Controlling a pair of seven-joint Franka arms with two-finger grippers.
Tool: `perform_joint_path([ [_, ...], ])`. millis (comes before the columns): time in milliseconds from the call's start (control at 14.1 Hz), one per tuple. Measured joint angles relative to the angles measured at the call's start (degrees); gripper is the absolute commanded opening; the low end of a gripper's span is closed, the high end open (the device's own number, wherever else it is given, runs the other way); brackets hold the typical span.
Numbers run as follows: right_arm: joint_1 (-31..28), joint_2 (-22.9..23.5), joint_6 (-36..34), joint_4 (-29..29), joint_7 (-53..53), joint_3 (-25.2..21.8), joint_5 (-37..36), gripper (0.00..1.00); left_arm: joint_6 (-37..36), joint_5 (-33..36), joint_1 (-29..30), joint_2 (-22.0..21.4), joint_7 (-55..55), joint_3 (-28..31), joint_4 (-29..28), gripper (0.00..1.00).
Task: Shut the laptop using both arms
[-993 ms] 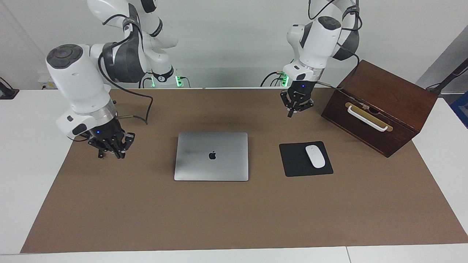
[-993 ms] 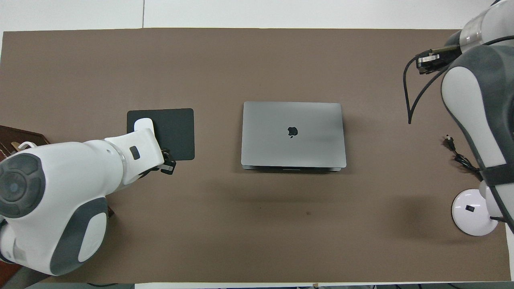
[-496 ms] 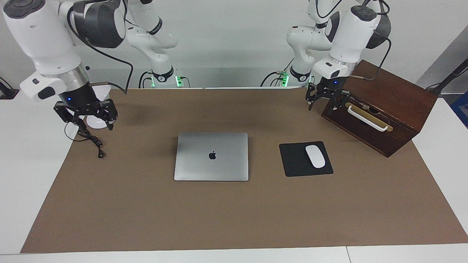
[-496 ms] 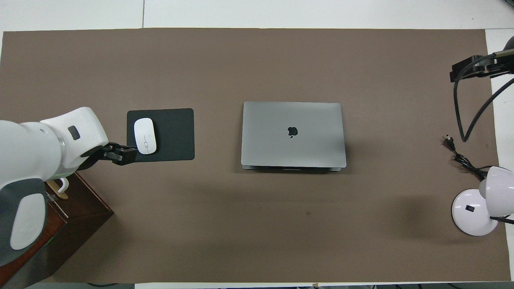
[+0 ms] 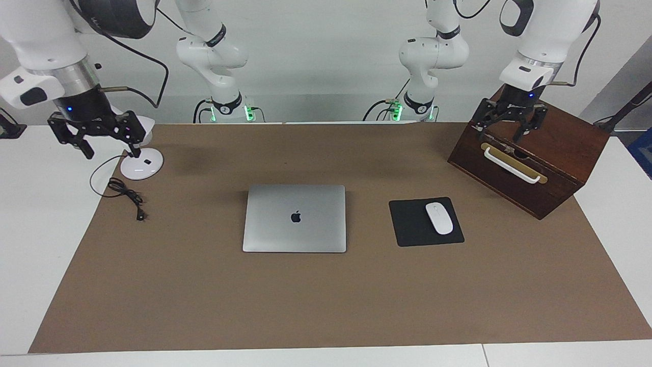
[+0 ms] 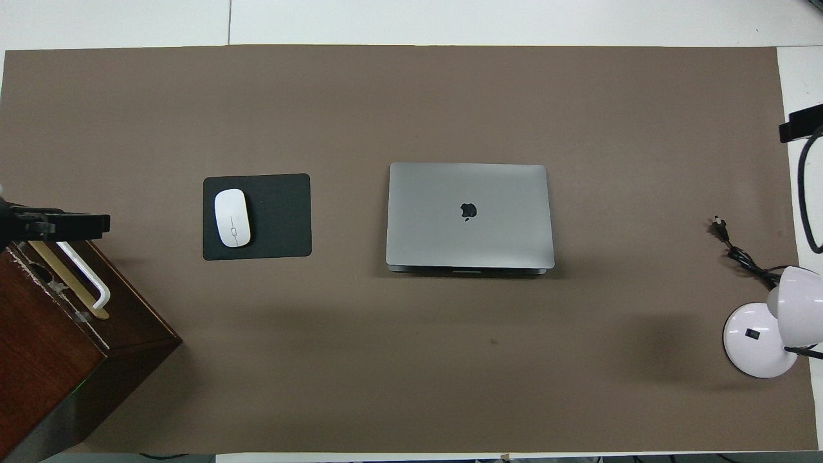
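The silver-grey laptop [image 5: 294, 218] lies in the middle of the brown mat with its lid flat down and the apple logo facing up; it also shows in the overhead view [image 6: 469, 215]. My left gripper [image 5: 509, 131] hangs open and empty over the wooden box at the left arm's end; only its tip [image 6: 64, 224] shows from above. My right gripper [image 5: 111, 152] hangs open and empty high up off the mat's right edge; its tip [image 6: 800, 123] shows at the overhead view's edge. Both grippers are well away from the laptop.
A dark wooden box [image 5: 530, 153] with a white handle stands at the left arm's end. A white mouse [image 5: 439, 217] lies on a black mouse pad [image 5: 407, 224] beside the laptop. A white desk lamp [image 6: 765, 331] and its black cable [image 5: 127, 196] are at the right arm's end.
Both arms have risen and swung outward, away from the laptop: the left gripper from beside the mouse pad to over the box, the right to off the mat's right edge. The laptop has not moved.
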Motion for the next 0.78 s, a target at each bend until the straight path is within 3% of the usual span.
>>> perform_joint_path([
  [213, -0.5, -2.65, -1.24, -0.87, -2.24, 0.04, 1.53, 1.0, -4.6, 0.0, 1.1, 0.67, 0.01, -0.06, 4.54, 1.0],
  [425, -4.29, -3.55, -4.2, -1.84, -1.4, -0.31, 13.29, 1.0, -8.1, 0.0, 1.11, 2.54, 0.01, -0.19, 8.92, 1.0],
  [567, -5.64, -3.8, -5.73, -1.94, 2.11, -0.36, 13.64, 1.0, -8.49, 0.0, 1.11, 3.48, 0.01, -0.19, 9.65, 1.0],
  [780, -2.09, -4.15, -6.15, -1.98, 9.56, 0.83, 10.11, 1.0, -8.63, 0.0, 1.14, 4.76, -0.03, -0.19, 9.63, 1.0],
])
